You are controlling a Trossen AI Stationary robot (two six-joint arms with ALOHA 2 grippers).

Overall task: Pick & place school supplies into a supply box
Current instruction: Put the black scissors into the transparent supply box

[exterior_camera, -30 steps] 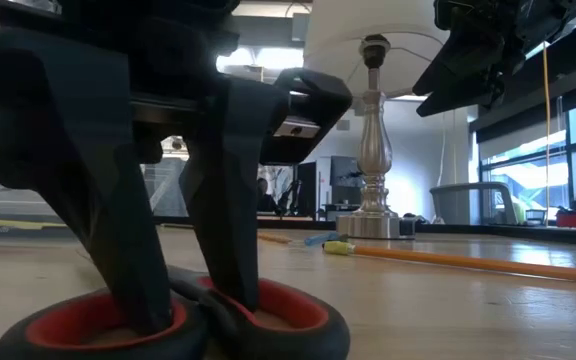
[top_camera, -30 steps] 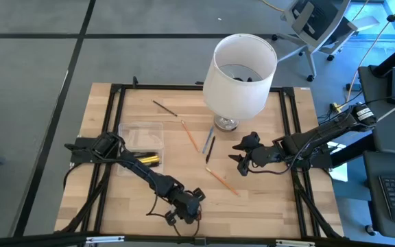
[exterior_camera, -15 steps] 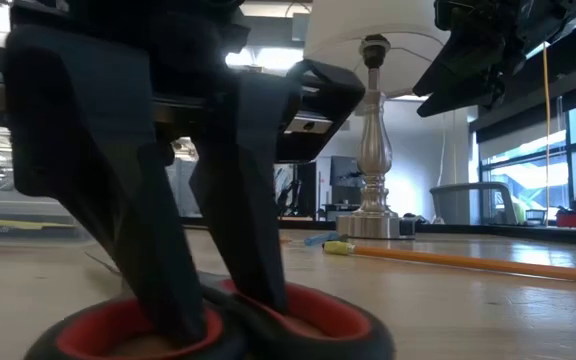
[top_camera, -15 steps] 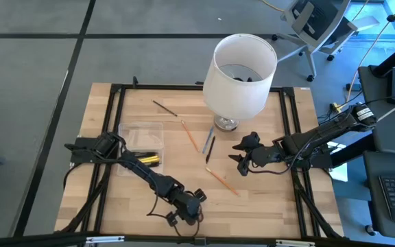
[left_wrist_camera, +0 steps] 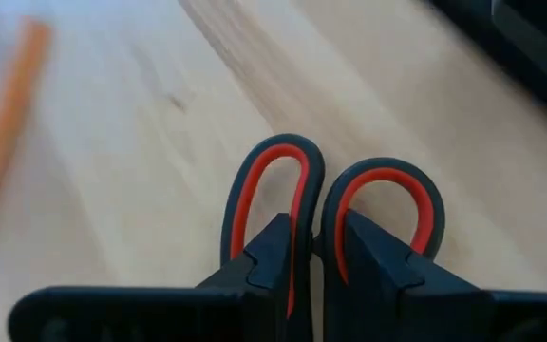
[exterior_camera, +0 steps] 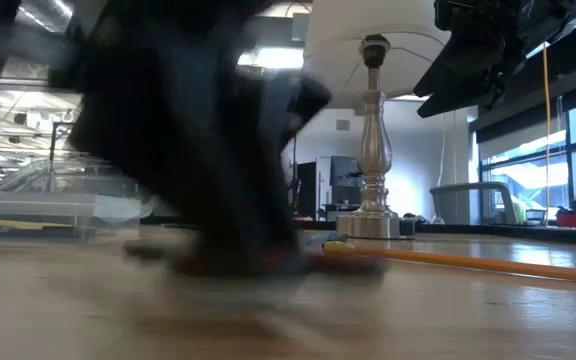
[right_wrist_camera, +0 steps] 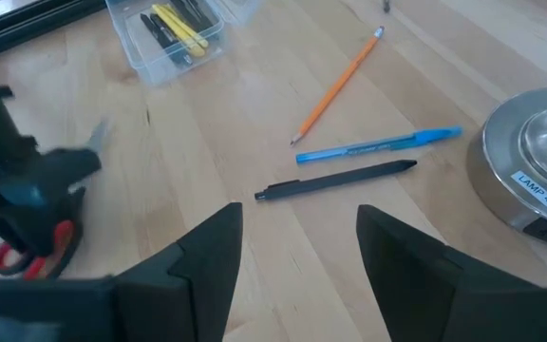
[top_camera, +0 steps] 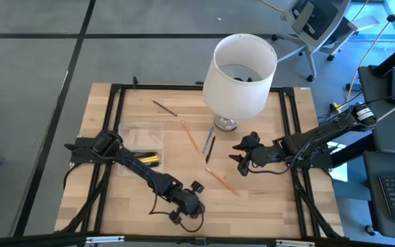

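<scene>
Compared with the picture of a second before, the left gripper (top_camera: 186, 203) had shifted a little toward the middle of the table in the high view, and the red-handled scissors had gone with it. In this view the supply box (top_camera: 140, 140) lay at the left side of the table with yellow and dark pens already inside. Loose pencils and pens lay near the lamp (top_camera: 242, 73): an orange pencil (top_camera: 189, 136), a black pen (top_camera: 210, 148) and another orange pencil (top_camera: 221, 181). The right gripper (top_camera: 236, 152) waited above them.

In the low view the left gripper (exterior_camera: 223, 200) was only a dark blur before the camera, so it was in motion; a yellow pencil (exterior_camera: 468, 263) lay on the wood behind it.

In the left wrist view both fingers (left_wrist_camera: 269, 249) stood closed together, pinching the inner sides of the two loops of the scissors (left_wrist_camera: 335, 199), which hung over the wood.

In the right wrist view the right gripper's fingers (right_wrist_camera: 212, 252) stood wide apart and held nothing; a blue pen (right_wrist_camera: 380, 145) and the black pen (right_wrist_camera: 338, 179) lay ahead, and the box (right_wrist_camera: 174, 38) farther off.

The step in hand seemed to be carrying the scissors to the box. The next move probably called for travelling over the box and opening the fingers without knocking its clear wall.
</scene>
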